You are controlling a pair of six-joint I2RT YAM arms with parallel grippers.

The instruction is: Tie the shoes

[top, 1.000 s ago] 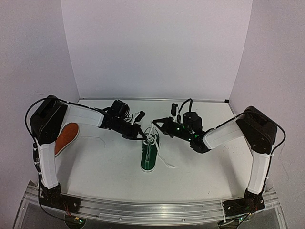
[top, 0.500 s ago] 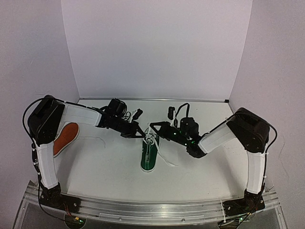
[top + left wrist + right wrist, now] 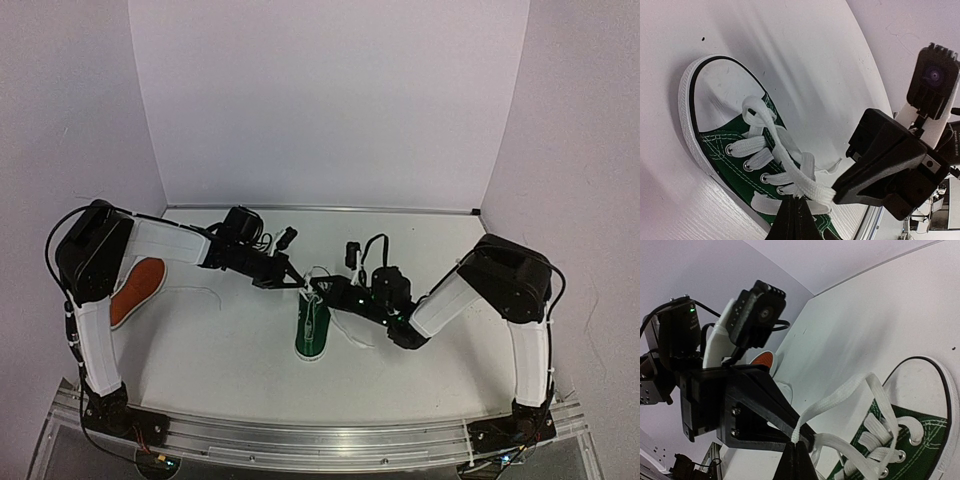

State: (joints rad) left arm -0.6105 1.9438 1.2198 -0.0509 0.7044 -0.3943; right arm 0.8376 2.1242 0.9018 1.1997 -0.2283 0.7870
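The dark green shoe (image 3: 312,330) lies mid-table, toe toward the back wall, its white laces (image 3: 316,292) lifted at the far end. My left gripper (image 3: 297,283) and right gripper (image 3: 319,290) meet just above the lace end of the shoe, each shut on a lace strand. In the left wrist view, my left gripper (image 3: 795,201) pinches a flat white lace (image 3: 815,186) over the green shoe (image 3: 735,165). In the right wrist view, my right gripper (image 3: 796,443) pinches a lace loop (image 3: 840,392) beside the green shoe (image 3: 920,440). The orange-red shoe (image 3: 135,290) lies far left, under the left arm.
A loose lace end (image 3: 352,342) trails on the table right of the green shoe. A thin lace (image 3: 205,292) lies by the orange-red shoe. White walls close the back and both sides. An aluminium rail (image 3: 320,437) runs along the front edge.
My right gripper has moved left and nearer, from beside the shoe's far end to right against my left gripper. The left gripper has hardly moved. The green shoe has stayed put.
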